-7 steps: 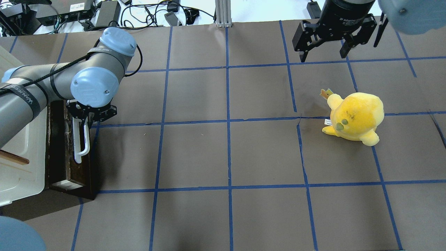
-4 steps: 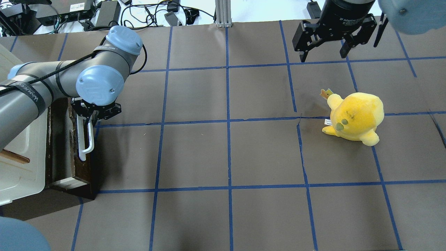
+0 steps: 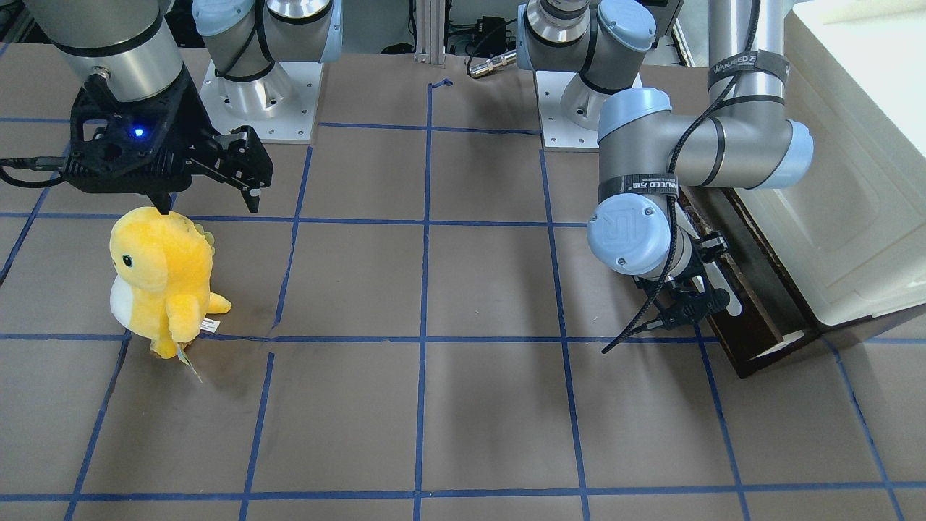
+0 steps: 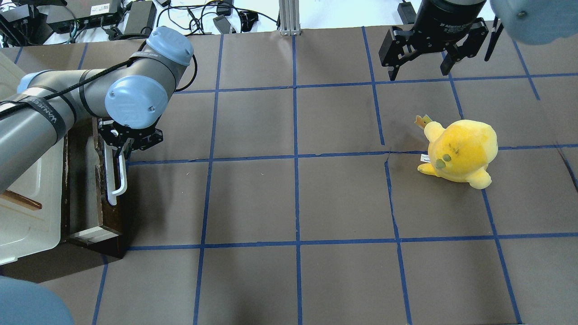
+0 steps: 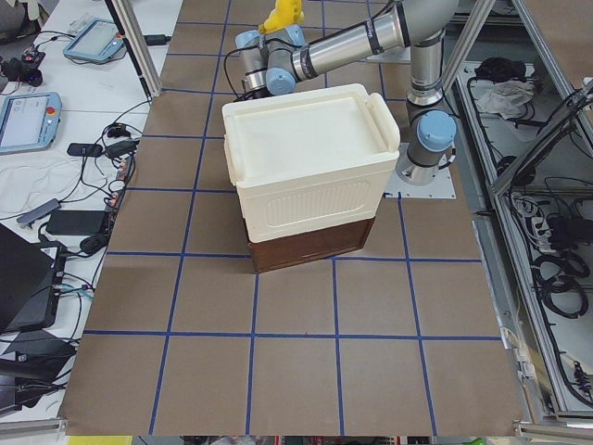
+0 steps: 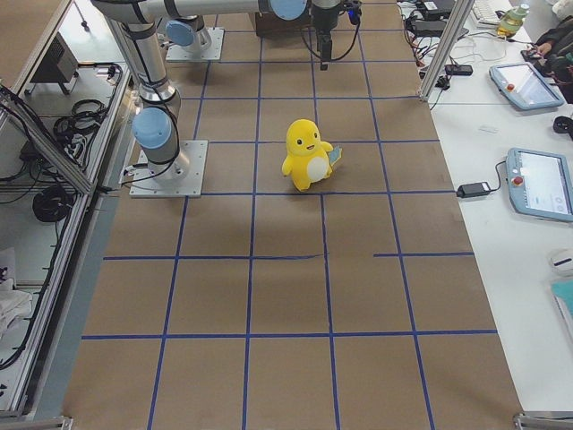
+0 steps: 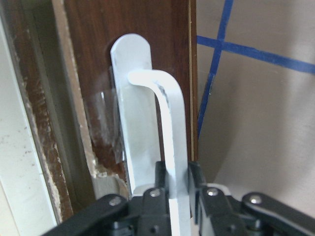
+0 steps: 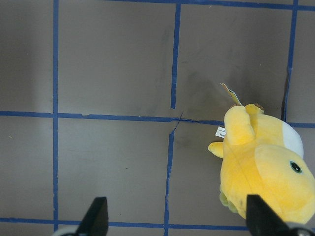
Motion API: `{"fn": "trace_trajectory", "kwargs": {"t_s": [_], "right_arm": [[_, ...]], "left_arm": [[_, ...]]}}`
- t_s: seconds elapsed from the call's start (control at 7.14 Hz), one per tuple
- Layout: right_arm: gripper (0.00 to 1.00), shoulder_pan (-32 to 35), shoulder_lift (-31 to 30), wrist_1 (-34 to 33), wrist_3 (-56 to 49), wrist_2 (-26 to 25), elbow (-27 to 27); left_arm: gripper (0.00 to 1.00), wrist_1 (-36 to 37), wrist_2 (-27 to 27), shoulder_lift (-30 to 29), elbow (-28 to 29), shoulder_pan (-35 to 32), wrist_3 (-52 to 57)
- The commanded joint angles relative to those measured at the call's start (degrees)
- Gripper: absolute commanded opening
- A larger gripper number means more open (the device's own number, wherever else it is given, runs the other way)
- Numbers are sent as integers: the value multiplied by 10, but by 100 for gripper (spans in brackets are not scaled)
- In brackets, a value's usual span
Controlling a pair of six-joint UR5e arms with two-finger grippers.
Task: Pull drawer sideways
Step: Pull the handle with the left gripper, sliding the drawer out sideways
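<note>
Left hand point(image 7: 174, 183) clamped shut around the long white bar handle point(image 7: 170, 113) of the shallow, dark brown wooden drawer point(image 7: 98, 73).
The drawer, pale cream inside, stands partly out of the large cream-white cabinet body point(image 4: 27, 216) at the left edge of the brown, blue-taped tabletop point(image 4: 293, 203). The hand grips the handle's end farther from the robot. Well apart, the right hand point(image 4: 420, 74) hangs open near a yellow plush toy point(image 4: 460, 151).

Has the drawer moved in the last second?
Yes. In the overhead view the drawer has slid rightward, further out from the cream cabinet; the left gripper is shut on its handle.
</note>
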Motion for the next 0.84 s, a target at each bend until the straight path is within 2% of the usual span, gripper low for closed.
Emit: {"fn": "trace_trajectory", "kwargs": {"t_s": [0.0, 0.7], "right_arm": [[100, 0, 0, 0, -1, -1, 0], [100, 0, 0, 0, 0, -1, 0]], "left_arm": [[0, -2, 0, -2, 2, -2, -3], [0, -1, -1, -1, 3, -7, -3]]}}
